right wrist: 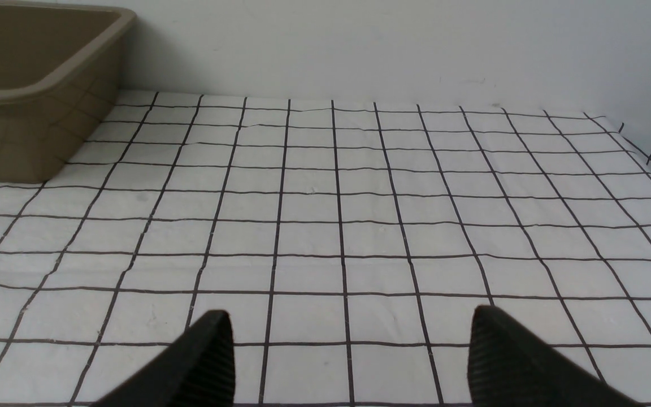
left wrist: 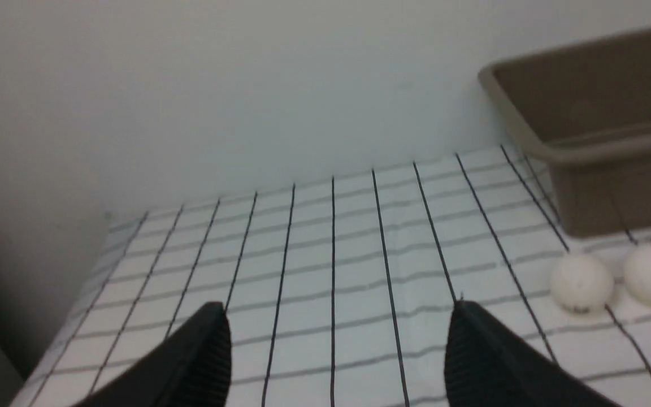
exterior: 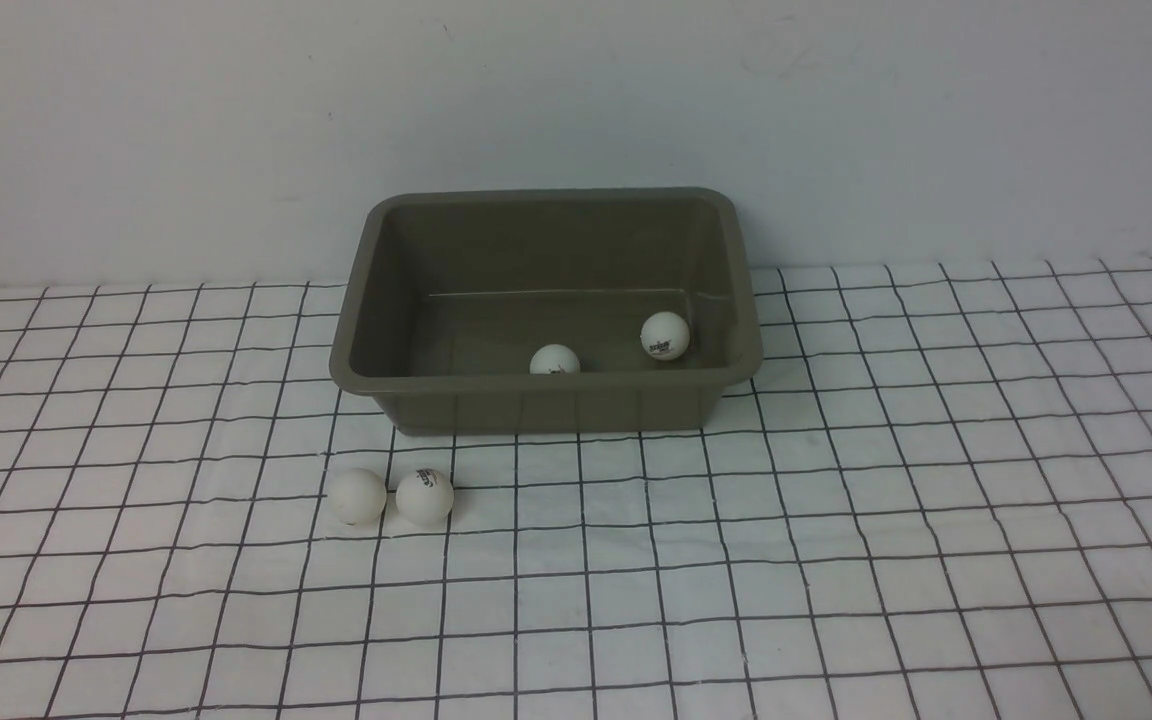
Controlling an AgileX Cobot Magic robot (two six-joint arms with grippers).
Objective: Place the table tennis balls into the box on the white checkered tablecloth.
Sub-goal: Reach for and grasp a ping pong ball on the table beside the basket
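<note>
The box (exterior: 546, 405) stood on the white checkered tablecloth (exterior: 836, 560), toward the far side and close to the plain wall (exterior: 576, 90). 2 of the 4 balls lay on its floor. The near inner ball (exterior: 555, 360) was partly hidden behind the front rim. The logo inner ball (exterior: 665, 336) sat farther back, close to the box's right wall, with its dark print facing the front camera. These 2 were clearly apart.

The other 2 lay on the cloth just in front of the box's left front corner. The plain outer ball (exterior: 357, 496) was on the left and the logo outer ball (exterior: 425, 496) on the right, dark print on its top. They sat just beside each other, and the left wrist view showed a thin gap between them.

The left gripper (left wrist: 337, 316) hung over bare cloth with its black ribbed fingers (left wrist: 201, 356) spread wide and nothing between them. Both outer balls lay ahead of it and off to one side, well clear of the fingers.

The right gripper (right wrist: 351, 316) was likewise released, its fingers (right wrist: 500, 356) wide apart over bare squares, holding nothing, with the box corner off to one side in its view.
</note>
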